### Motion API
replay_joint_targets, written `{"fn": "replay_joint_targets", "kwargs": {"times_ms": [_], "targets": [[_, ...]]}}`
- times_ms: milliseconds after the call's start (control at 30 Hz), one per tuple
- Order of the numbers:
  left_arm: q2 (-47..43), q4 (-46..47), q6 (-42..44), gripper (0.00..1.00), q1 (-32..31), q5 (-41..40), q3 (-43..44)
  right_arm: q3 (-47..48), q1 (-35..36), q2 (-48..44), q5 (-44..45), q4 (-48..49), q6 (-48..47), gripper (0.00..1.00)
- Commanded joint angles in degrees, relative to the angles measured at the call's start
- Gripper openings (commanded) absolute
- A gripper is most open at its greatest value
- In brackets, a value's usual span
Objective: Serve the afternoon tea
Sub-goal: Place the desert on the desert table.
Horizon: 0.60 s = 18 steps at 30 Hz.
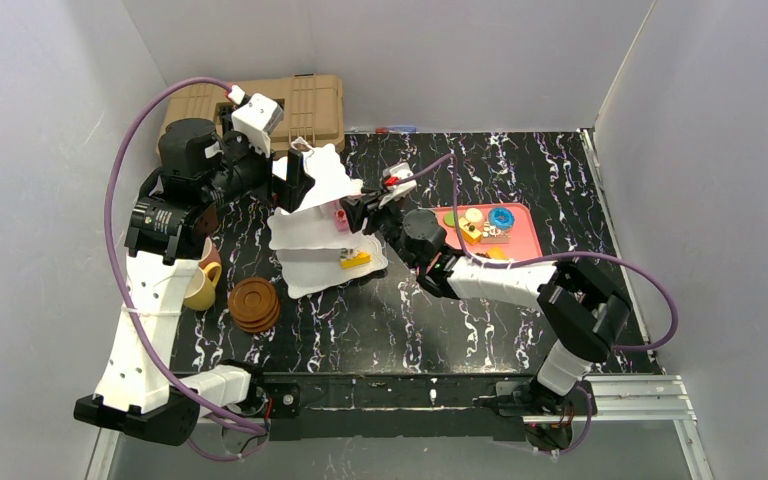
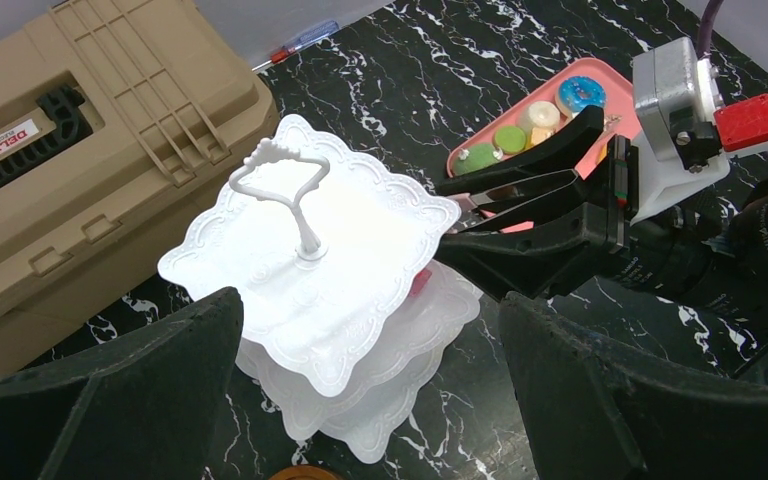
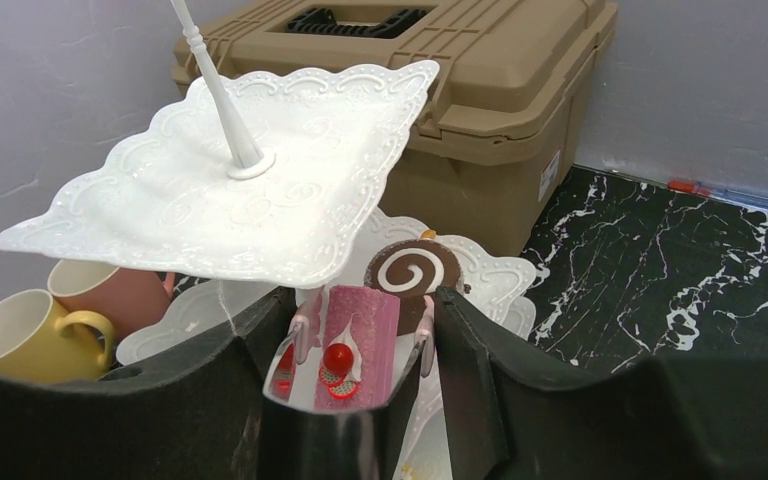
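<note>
Right tool (image 3: 365,312), jaws released, straddling pink cake slice (image 3: 355,345) on middle plate of three-tier stand (image 3: 260,200); left tool (image 2: 370,305), wide apart, at its 10 o'clock.

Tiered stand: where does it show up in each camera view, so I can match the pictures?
Top external: the stand is left of centre, just in front of the tan case.
Left wrist: the stand is at centre, seen from above, with the case at upper left.
Right wrist: its top plate fills the upper left, with the case behind it.
Shared landmark: the tan case.
</note>
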Motion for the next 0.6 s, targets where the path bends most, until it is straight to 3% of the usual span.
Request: {"fn": "replay_joint_targets", "kwargs": {"times_ms": [0,567], "targets": [[-1.24,-0.17,-0.15,0.98,0.35,1.18,0.97,-0.31,0.32,-2.92,1.41,4.37,0.00,0.59],[-0.71,-0.14,-0.92,0.98,0.36,2.31,1.77,-8.99,-1.58,-17.51,3.01,-0.90,-0.97,0.58]]}}
